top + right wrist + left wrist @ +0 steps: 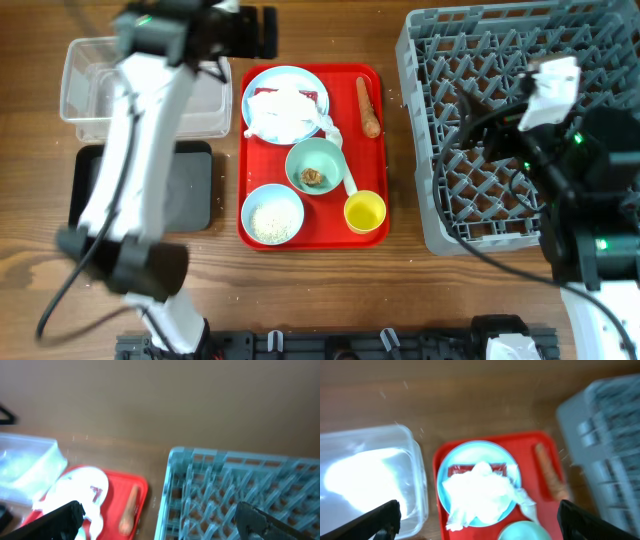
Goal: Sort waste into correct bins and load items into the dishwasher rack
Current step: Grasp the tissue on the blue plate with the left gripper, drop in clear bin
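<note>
Left claw (479, 511) is spread wide and empty. It hangs above the far end of the red tray (375, 230), with the napkin (477, 492) showing between its two fingers in the wrist view, so the napkin looks like your next pick.

Risks, as judgement:
- The red wrapper (470, 467) pokes out from under the napkin's far edge. Pinch too deep and both could lift together and end up in one bin.
- The napkin lies on the plate (447, 462). A finger hitting the rim could tip or slide the plate.
- A loose napkin tail trails toward the green bowl (315, 160) and the spoon (345, 170), and it may snag on the lift.
- The left wrist view is blurred, so height over the napkin is hard to judge.

The clear tub (90, 90) sits just left of the tray and the black tray (190, 185) lies nearer you on the tabletop (320, 290). The carrot (368, 105) lies on the tray, right of the plate.

Right claw (160, 510) is also spread and empty, over the rack (480, 60), well apart from the waste.
</note>
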Robot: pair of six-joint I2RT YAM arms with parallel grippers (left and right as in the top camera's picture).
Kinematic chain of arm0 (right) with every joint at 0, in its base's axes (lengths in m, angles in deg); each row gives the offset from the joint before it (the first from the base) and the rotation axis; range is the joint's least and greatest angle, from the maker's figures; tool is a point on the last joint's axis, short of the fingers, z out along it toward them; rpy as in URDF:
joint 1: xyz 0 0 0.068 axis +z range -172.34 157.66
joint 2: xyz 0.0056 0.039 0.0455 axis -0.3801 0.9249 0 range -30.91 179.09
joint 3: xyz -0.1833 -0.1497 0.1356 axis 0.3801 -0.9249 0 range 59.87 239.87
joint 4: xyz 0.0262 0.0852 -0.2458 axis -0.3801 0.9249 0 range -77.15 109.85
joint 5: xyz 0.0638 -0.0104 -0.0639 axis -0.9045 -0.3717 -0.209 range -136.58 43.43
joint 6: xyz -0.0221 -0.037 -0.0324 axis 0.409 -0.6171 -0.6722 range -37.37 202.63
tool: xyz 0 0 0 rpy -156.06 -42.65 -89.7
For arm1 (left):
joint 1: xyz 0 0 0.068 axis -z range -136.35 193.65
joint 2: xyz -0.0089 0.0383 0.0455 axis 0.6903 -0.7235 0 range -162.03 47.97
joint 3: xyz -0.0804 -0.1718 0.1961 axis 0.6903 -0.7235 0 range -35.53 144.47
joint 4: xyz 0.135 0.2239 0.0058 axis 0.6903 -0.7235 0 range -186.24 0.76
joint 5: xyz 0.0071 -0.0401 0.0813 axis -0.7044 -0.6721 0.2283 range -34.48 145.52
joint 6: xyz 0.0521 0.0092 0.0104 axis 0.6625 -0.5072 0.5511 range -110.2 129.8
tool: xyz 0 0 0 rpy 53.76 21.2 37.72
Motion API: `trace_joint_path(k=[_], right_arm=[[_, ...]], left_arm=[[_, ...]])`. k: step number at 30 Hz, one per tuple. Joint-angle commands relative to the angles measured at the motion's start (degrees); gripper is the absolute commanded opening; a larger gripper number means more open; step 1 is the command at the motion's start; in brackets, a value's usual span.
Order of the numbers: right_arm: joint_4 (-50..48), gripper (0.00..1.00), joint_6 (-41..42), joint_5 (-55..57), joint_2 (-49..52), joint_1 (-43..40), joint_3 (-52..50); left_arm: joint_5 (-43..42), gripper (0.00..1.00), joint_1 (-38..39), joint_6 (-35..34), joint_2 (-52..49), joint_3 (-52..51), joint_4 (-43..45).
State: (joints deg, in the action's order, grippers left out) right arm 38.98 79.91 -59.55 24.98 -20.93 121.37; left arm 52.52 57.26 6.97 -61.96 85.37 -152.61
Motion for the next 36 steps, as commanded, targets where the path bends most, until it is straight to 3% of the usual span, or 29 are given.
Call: trace_joint_path(k=[1,3,5,8,12,17,18,19,20,26,32,36], right_arm=[[1.64,1.00,-0.07,-5.55,4.20,-0.13,1.03],[2.71,1.00,2.03,-9.94,7.91,-0.13,1.03],[3.82,1.00,4.42,-10.08,9.62,-0.13,1.03],[5.05,1.00,4.39,-10.08,12.13,-0.13,1.03],[5.20,1.00,4.39,-10.05,13.84,-0.13,1.03],[6.36,1.00,4.24,-10.03,14.86,-0.13,1.01],[6.27,1.00,4.24,-10.03,15.13,-0.13,1.03],[6.29,1.00,4.35,-10.05,15.34,-0.13,1.03],[6.58,1.00,4.37,-10.05,15.43,-0.13,1.01],[7.41,1.00,4.22,-9.14,15.63,-0.13,1.03],[7.87,1.00,4.24,-9.11,15.63,-0.13,1.03],[8.00,1.00,4.37,-9.16,15.69,-0.13,1.03]], left_arm=[[-0.07,1.00,2.58,0.92,-11.37,1.75,0.26],[-5.99,1.00,4.24,0.50,-18.95,1.73,0.07],[-6.69,1.00,5.05,0.48,-22.53,1.73,0.96],[-6.80,1.00,6.03,0.42,-26.36,1.68,-0.79],[-3.72,1.00,5.53,-8.22,-30.29,1.68,0.48],[-3.32,0.97,5.25,-8.81,-34.64,1.68,4.04],[-3.34,0.73,5.27,-8.81,-35.30,1.68,4.24],[-3.32,0.33,5.29,-8.79,-36.06,1.68,4.33],[-3.34,0.04,5.29,-8.81,-36.68,1.68,4.24],[-3.56,0.04,4.87,-10.86,-32.52,3.76,1.66],[-3.23,0.04,1.09,-11.15,-17.07,10.27,-1.64],[1.90,0.04,-4.02,-11.15,-11.04,10.27,-1.68]])
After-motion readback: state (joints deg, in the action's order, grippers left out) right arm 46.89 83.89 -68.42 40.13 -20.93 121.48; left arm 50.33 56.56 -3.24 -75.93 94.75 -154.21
